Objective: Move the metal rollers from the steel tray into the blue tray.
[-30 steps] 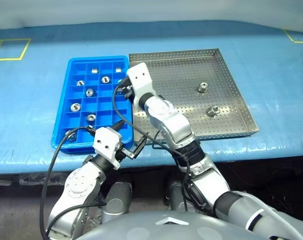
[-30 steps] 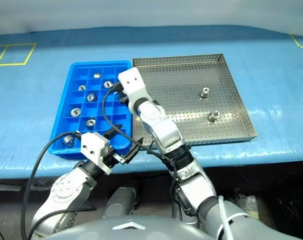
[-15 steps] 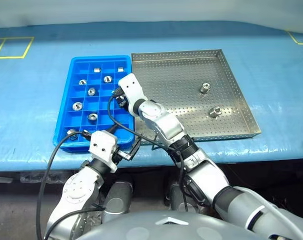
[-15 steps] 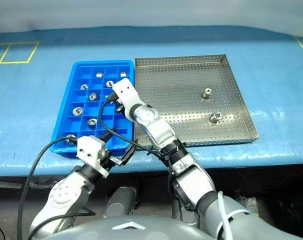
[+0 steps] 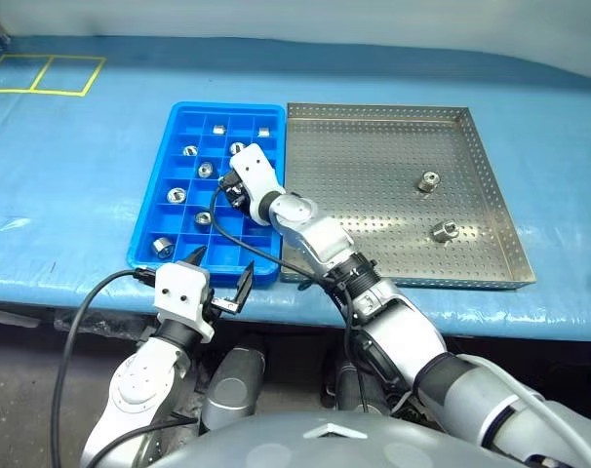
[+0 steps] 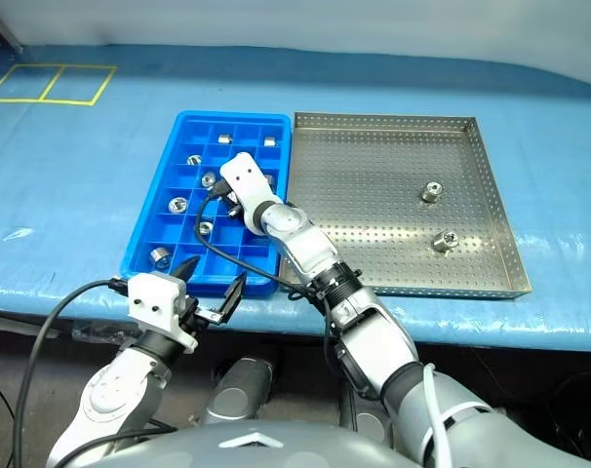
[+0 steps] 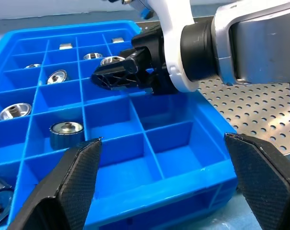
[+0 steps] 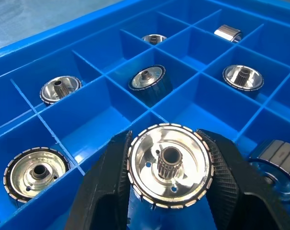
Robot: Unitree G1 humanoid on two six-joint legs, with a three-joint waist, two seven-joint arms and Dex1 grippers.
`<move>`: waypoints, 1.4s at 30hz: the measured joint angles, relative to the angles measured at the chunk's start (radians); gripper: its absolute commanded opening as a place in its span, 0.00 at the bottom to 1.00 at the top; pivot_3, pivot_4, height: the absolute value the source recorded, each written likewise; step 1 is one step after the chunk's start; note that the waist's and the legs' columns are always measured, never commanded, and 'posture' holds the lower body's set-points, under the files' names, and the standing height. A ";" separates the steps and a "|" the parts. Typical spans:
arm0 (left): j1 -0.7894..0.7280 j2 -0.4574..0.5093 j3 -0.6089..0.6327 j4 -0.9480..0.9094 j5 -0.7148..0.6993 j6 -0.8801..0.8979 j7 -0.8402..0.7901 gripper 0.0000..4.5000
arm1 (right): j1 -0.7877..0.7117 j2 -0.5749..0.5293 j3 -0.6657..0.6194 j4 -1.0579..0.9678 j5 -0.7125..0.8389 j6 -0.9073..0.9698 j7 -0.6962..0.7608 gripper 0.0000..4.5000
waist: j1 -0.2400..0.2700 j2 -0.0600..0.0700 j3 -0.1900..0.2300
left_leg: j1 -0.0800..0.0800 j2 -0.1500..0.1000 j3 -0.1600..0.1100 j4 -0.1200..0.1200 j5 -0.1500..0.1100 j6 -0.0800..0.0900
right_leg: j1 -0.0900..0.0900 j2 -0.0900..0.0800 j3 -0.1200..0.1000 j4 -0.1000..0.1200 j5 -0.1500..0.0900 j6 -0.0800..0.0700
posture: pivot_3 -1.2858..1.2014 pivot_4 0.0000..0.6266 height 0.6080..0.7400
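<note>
- Right gripper (image 8: pixel 166 191) is clamped tight on one small shiny silver metal roller (image 8: pixel 170 163) with a toothed hub, hanging over the bright blue plastic compartment tray (image 5: pixel 149 249), near its steel-tray side.
- Several cells already carry rollers (image 8: pixel 148 79); releasing over a filled one could stack or bounce the piece out, so it wants an empty cell beneath.
- Held this high, a drop may clip a divider wall and hop into a neighbouring cell.
- Left gripper (image 5: pixel 217 283) hangs wide open and empty at the counter (image 5: pixel 71 146) edge, just in front of the blue tray; a forward nudge could shove it.
- Two rollers (image 5: pixel 428 181) remain on the large square perforated steel tray (image 5: pixel 374 117), well apart from the arm.
</note>
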 measured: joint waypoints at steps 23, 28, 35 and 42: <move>-0.112 0.014 -0.016 0.036 -0.041 0.012 -0.072 1.00 | 0.154 -0.005 -0.291 -0.270 -0.052 0.019 -0.540 0.99 | -0.014 0.000 0.000 | -0.002 0.001 0.001 0.001 0.002 -0.004 | -0.003 0.000 0.001 0.006 -0.002 -0.003 | 0.62 0.24 1.00; -0.148 0.030 -0.017 0.070 -0.049 0.026 -0.095 1.00 | 0.233 0.004 -0.355 -0.379 -0.106 0.041 -0.734 0.99 | -0.077 0.000 0.000 | -0.002 0.001 0.001 0.001 0.002 -0.004 | -0.002 0.000 0.001 0.006 -0.002 -0.003 | 0.60 0.24 1.00; -0.177 0.041 -0.018 0.091 -0.052 0.032 -0.119 1.00 | 0.293 0.014 -0.415 -0.416 -0.118 0.091 -0.878 0.99 | -0.142 0.000 0.000 | -0.001 0.001 0.001 0.001 0.002 -0.003 | -0.002 0.000 0.001 0.007 -0.002 -0.003 | 0.59 0.24 1.00; -0.195 0.042 -0.018 0.095 -0.054 0.039 -0.136 1.00 | 0.296 0.014 -0.418 -0.416 -0.148 0.090 -0.948 0.99 | -0.167 0.000 0.000 | 0.000 0.001 0.001 0.001 0.002 -0.003 | -0.001 0.000 0.001 0.007 -0.002 -0.003 | 0.59 0.24 1.00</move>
